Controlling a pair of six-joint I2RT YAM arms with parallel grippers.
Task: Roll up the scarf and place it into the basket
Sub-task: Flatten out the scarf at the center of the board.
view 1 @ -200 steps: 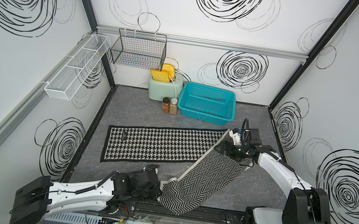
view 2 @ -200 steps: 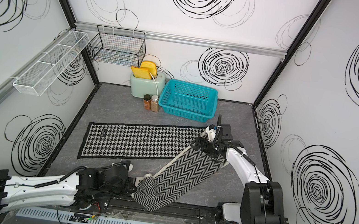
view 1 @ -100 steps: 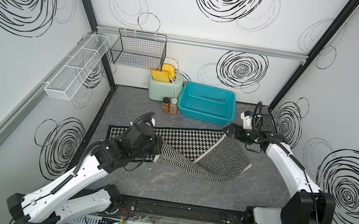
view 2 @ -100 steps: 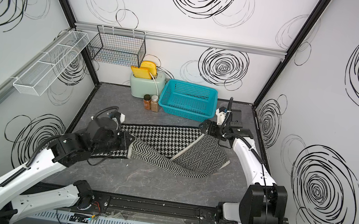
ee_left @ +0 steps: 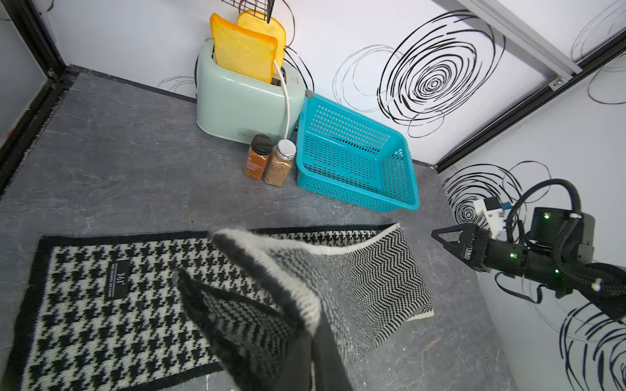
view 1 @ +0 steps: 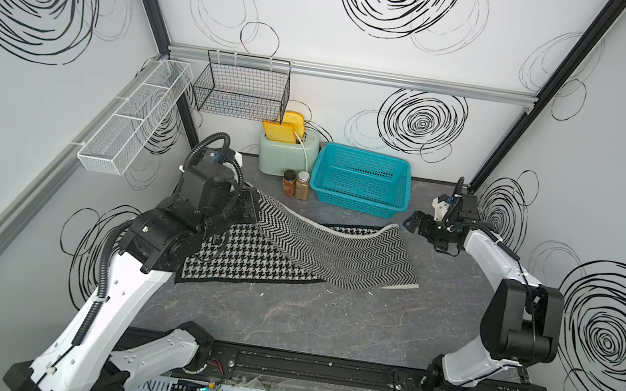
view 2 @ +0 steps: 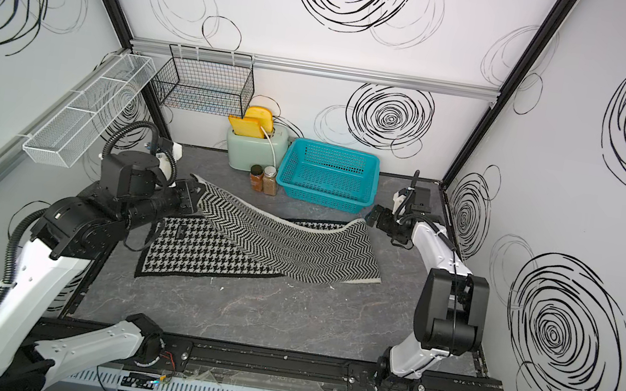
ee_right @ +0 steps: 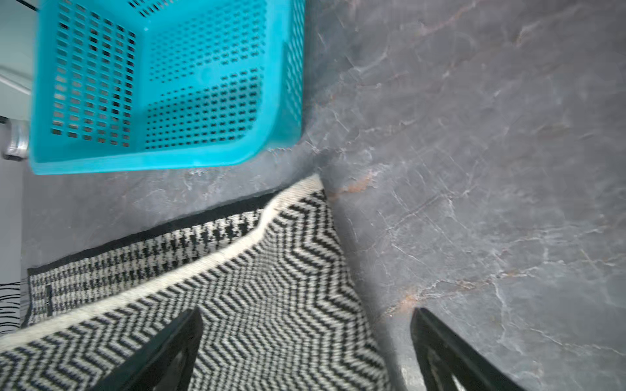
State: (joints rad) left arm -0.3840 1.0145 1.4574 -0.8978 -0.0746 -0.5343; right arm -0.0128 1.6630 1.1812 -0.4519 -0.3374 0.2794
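Observation:
The scarf (view 1: 316, 247) (view 2: 275, 237) lies folded on the grey floor, its chevron side draped over the flat houndstooth part (ee_left: 84, 304). My left gripper (view 1: 255, 207) (view 2: 196, 194) (ee_left: 311, 325) is shut on the scarf's end and holds it raised above the houndstooth part at the left. My right gripper (view 1: 410, 223) (view 2: 371, 216) (ee_right: 306, 313) stands open just off the fold's far right corner (ee_right: 271, 270), holding nothing. The turquoise basket (view 1: 358, 205) (view 2: 323, 200) (ee_left: 355, 196) (ee_right: 152, 162) stands empty at the back, just behind the fold.
A mint toaster (view 1: 286, 154) holding bread slices sits left of the basket. Two spice jars (view 1: 295, 183) stand in front of it. A black wire basket (view 1: 243, 89) and a white mesh rack (view 1: 133, 119) hang on the back-left walls.
My left gripper carried the scarf's end from the front edge up to the back left, laying the chevron side over the houndstooth part. My right gripper came off the fold and drew slightly back.

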